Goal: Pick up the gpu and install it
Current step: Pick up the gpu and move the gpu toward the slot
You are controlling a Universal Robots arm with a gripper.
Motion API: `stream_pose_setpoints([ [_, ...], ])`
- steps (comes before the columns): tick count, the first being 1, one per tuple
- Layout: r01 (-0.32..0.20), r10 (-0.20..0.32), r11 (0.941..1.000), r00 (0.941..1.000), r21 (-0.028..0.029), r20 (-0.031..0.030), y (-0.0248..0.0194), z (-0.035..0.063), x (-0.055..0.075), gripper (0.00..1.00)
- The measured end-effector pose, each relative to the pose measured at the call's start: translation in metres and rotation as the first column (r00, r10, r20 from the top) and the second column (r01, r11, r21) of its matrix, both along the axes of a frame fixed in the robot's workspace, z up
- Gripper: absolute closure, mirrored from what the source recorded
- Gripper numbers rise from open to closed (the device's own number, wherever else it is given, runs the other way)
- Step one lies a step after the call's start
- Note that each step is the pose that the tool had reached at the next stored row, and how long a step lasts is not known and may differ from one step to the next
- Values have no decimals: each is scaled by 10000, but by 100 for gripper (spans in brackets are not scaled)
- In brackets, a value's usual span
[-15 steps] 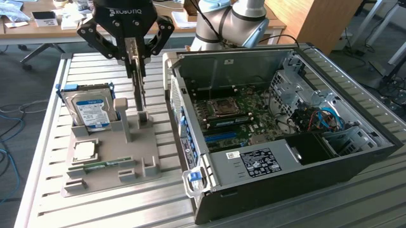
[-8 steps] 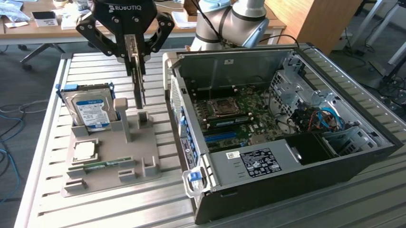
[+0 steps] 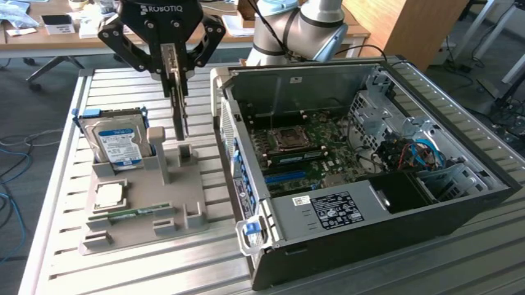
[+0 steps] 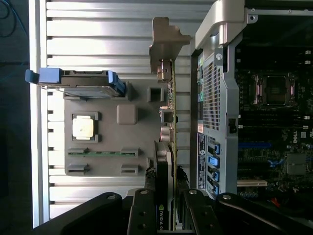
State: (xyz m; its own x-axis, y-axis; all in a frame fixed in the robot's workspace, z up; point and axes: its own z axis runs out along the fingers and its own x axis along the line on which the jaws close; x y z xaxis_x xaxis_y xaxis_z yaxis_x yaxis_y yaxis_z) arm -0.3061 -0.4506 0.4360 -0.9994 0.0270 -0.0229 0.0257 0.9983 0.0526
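My gripper [image 3: 171,66] is shut on the top edge of the gpu [image 3: 179,107], a thin green card hanging upright and edge-on over the grey holder tray [image 3: 193,206]. Its lower end hangs well above the tray's slotted posts. In the wrist view the gpu [image 4: 169,122] runs away from the gripper [image 4: 165,213], with its silver end bracket [image 4: 166,41] at the far end and a black block near the fingers. The open computer case [image 3: 369,166] stands at the exterior view's right, motherboard [image 3: 308,150] exposed.
On the tray stand a silver hard drive [image 3: 122,140] in a blue frame, a processor chip [image 3: 109,195] and a narrow green memory stick [image 3: 131,214]. The case's rear wall [image 4: 215,98] is close beside the gpu. Slatted metal table [image 3: 123,270] underneath; desks behind.
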Motion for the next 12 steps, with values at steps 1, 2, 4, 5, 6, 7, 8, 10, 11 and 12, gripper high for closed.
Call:
stream_pose_setpoints([
  [1,0,0,10000,10000,0,0,0,0,0,73],
  [2,0,0,10000,10000,0,0,0,0,0,73],
  [4,1,-1,10000,10000,-1,-1,0,1,0,73],
  [5,0,0,10000,10000,-1,-2,0,2,1,73],
  [6,0,0,10000,10000,-2,-3,0,3,3,73],
  [7,0,0,10000,10000,-2,-3,0,2,7,73],
  [8,-1,1,10000,10000,-1,-2,0,2,12,73],
  [10,0,0,10000,10000,-1,0,0,1,24,73],
  [11,-1,1,10000,10000,-1,-1,0,1,31,73],
  [12,0,0,10000,10000,-1,-1,0,1,39,73],
])
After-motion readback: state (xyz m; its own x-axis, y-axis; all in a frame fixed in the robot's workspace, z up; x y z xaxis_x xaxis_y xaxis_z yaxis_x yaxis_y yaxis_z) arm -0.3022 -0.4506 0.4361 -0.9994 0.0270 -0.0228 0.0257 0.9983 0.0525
